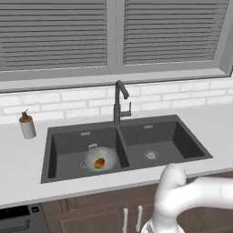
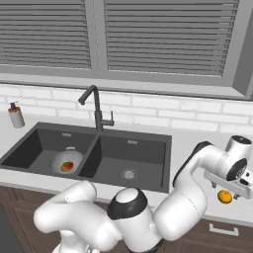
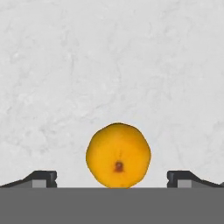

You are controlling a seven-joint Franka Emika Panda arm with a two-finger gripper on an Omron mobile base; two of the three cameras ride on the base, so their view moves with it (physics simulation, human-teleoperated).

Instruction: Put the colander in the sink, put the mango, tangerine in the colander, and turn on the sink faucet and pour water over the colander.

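Orange and round, the tangerine [image 3: 118, 155] is seen right in front of the gripper [image 3: 112, 179], between its two dark tips, with a small brown dot on its skin. It lies on the pale stone counter [image 3: 109, 65], and the gripper's jaws are spread wide on each side of it, with nothing pinched yet. The tips are kept apart like this most likely so the fruit can fit between them before they are pressed shut. Seen from the right base view, the gripper [image 2: 228, 193] is hung just above the tangerine [image 2: 225, 196], to the right of the sink [image 2: 148, 143]. Far off to the gripper's left, the silvery colander [image 1: 100, 158] full of little holes is already sat in the left basin, and the red, green and yellow mango [image 1: 99, 162] is inside it. The black sink faucet [image 1: 119, 102] is stood behind the basins, and no water is seen running.
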